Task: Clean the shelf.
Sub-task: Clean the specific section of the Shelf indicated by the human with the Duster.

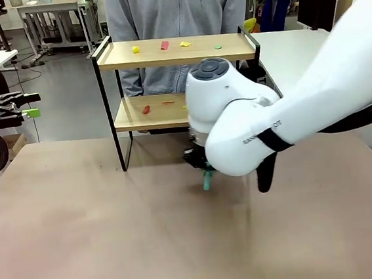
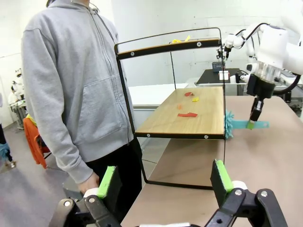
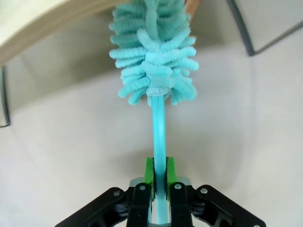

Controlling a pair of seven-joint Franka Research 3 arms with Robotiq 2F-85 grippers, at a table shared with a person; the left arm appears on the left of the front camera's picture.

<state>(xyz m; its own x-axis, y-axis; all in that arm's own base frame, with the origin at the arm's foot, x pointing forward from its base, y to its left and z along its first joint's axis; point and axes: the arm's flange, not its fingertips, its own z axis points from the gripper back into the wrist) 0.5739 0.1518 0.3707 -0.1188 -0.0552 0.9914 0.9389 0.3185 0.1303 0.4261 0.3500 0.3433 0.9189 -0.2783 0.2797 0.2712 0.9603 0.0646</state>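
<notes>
The shelf [image 1: 164,52] stands at the table's far side, two light wood boards in a thin black frame. Small yellow, red and green scraps [image 1: 164,45] lie on its top board, and red and yellow ones [image 2: 188,114] on its lower board [image 2: 208,118]. My right gripper [image 3: 158,182] is shut on the handle of a teal fluffy duster [image 3: 151,52]. The duster's head [image 2: 229,124] is at the lower board's front edge. Off the shelf's left end, my left gripper [image 2: 164,178] hangs open with nothing between its fingers.
A person in a grey hoodie [image 1: 173,9] stands right behind the shelf, one hand [image 2: 87,182] hanging at their side. The brown table top [image 1: 116,238] is bare in front of the shelf. White tables stand to the left and back right.
</notes>
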